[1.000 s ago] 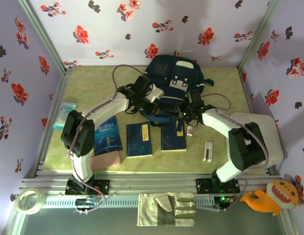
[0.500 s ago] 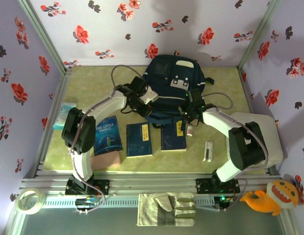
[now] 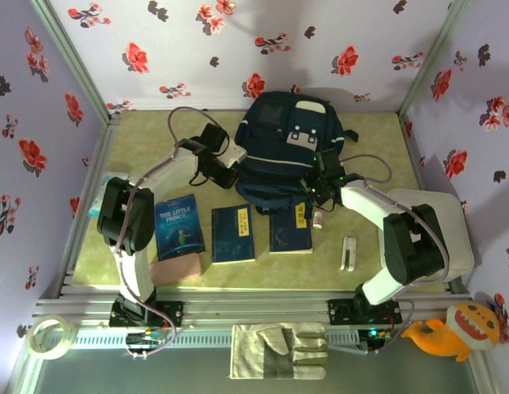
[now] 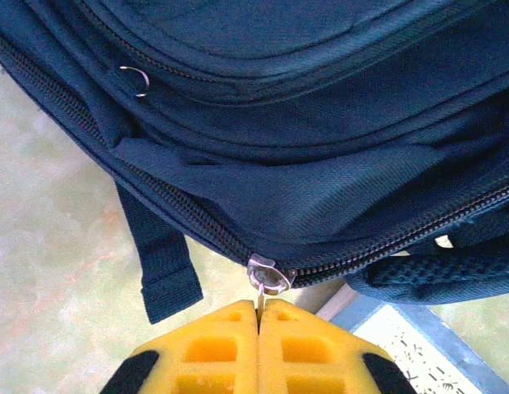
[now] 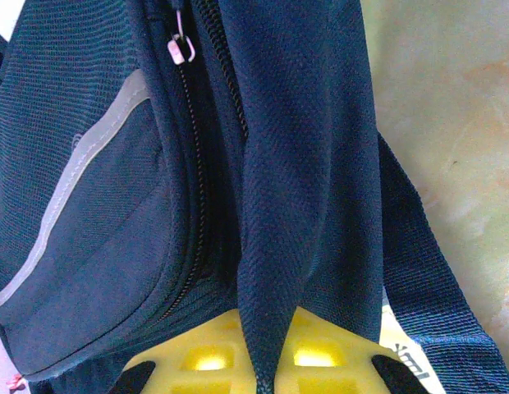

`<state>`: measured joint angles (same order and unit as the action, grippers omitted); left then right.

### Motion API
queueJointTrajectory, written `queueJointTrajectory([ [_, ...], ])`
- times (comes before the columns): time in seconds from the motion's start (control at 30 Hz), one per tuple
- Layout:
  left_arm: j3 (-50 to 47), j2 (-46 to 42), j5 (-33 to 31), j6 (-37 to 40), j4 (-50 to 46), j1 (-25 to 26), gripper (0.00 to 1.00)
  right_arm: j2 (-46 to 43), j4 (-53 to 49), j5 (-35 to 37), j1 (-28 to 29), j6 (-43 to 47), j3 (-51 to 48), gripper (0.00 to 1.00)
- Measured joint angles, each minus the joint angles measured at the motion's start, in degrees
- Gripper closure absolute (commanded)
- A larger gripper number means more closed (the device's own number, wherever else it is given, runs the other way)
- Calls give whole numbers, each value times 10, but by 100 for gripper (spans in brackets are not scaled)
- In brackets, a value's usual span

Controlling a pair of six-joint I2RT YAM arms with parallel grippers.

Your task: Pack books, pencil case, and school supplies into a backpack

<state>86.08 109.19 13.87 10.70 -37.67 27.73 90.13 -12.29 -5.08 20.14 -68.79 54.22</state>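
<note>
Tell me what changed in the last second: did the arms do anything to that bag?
The left pincer, shut on the zipper pull, dragged it leftward along the backpack. The right pincer closed on a dark fabric strip of the bag. The books and pink pencil case stayed put.
</note>
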Motion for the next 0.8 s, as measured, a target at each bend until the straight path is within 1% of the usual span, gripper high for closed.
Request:
queueJointTrajectory([
  [0.1, -4, -2, -4, 0, 6, 0, 100, 4, -3, -1, -1, 10, 5, 92],
  [0.2, -33, -22, -9, -2, 21, 0, 100, 21, -12, -7, -1, 23, 26, 92],
  [0.4, -109, -122, -24, -30, 39, 11, 100, 57, -27, -26, -1, 50, 87, 92],
  [0.53, -123, -167, -34, -50, 37, 33, 100, 83, -26, -25, -1, 68, 133, 89],
  [0.57, -123, -170, -34, -55, 36, 38, 100, 89, -26, -23, -2, 72, 142, 88],
  [0.7, -123, -167, -35, -74, 40, 54, 100, 100, -21, -5, -12, 92, 163, 70],
  [0.8, -113, -145, -45, -93, 43, 64, 100, 96, -29, 20, -29, 99, 164, 50],
])
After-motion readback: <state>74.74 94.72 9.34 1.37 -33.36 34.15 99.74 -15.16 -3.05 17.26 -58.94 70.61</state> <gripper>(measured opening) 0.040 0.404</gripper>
